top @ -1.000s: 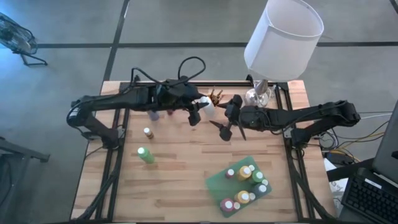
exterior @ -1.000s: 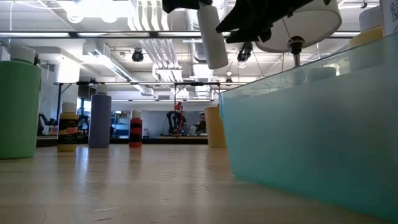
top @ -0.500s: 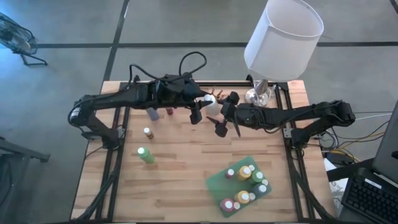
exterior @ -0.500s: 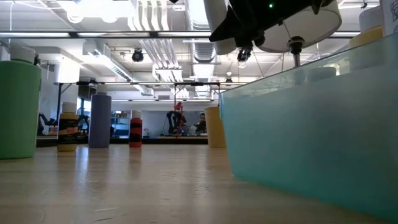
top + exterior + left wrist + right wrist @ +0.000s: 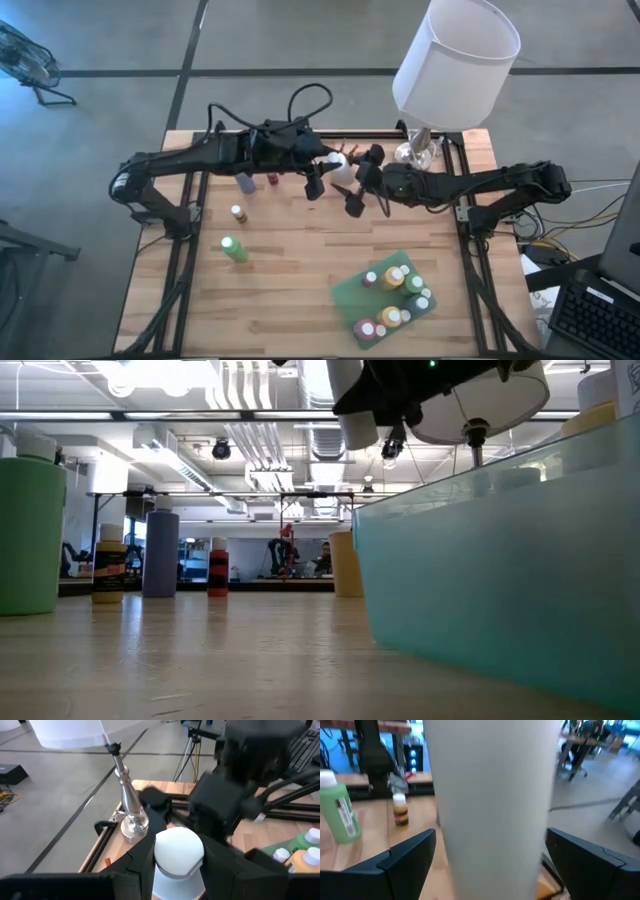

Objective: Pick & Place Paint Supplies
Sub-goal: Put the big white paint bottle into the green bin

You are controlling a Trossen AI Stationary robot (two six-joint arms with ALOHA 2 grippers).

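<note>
A white bottle (image 5: 339, 168) with a domed white cap (image 5: 178, 850) hangs upright above the table's far middle, and my left gripper (image 5: 326, 171) is shut on it. In the low view the bottle (image 5: 350, 405) is high over the boards. My right gripper (image 5: 355, 186) reaches in from the right, open. Its fingers (image 5: 405, 860) stand on either side of the bottle's white body (image 5: 492, 805) with a gap on each side. Thin brushes (image 5: 348, 153) lie just beyond the bottle. Several other bottles stand in a green tray (image 5: 352, 290). My left gripper pinches the white bottle between its two fingers (image 5: 141, 865), just under the cap at the top of the body (image 5: 176, 882). The fingers come nearly level from the table's left. The bottle stands upright in the hold, lifted clear of the table.
A green bottle (image 5: 234, 249), a small brown-labelled one (image 5: 238, 213), a purple one (image 5: 246, 183) and a red one (image 5: 273, 180) stand on the left half. The white-shaded lamp (image 5: 455, 60) rises from its silver base (image 5: 417, 152) at the far right. The tray wall (image 5: 500, 580) fills the near right.
My right gripper has edged toward the table's left, drawing up around the white bottle while staying open. In the low view the bottle has risen a little in my left gripper's hold.
</note>
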